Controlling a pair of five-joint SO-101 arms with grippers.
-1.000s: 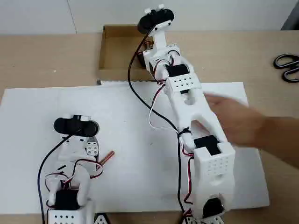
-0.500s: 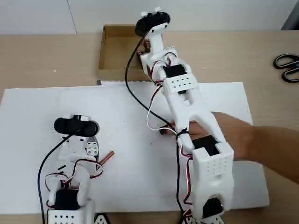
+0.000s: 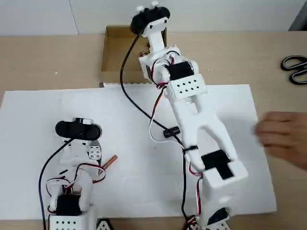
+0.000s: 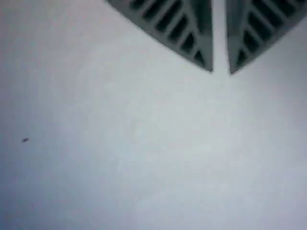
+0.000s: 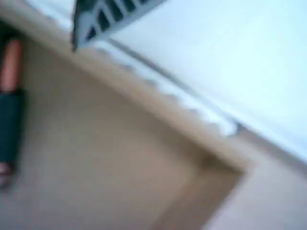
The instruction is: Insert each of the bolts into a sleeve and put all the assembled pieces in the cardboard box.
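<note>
Left hand (image 4: 220, 72) nearly closed, a thin slit between the tips, holding nothing. It is over the white paper (image 3: 38, 115), lower left of the high view. Loose copper bolt (image 3: 109, 162) on the paper just right of it. Black sleeve (image 3: 171, 131) at frame centre beside the right arm. Right hand (image 3: 147, 45) over the cardboard box (image 3: 115, 75), upper middle; can't tell how open. Assembled piece (image 5: 8, 105) lies inside the box. Scissors (image 3: 294, 68) on the tabletop (image 3: 48, 52), far right.
</note>
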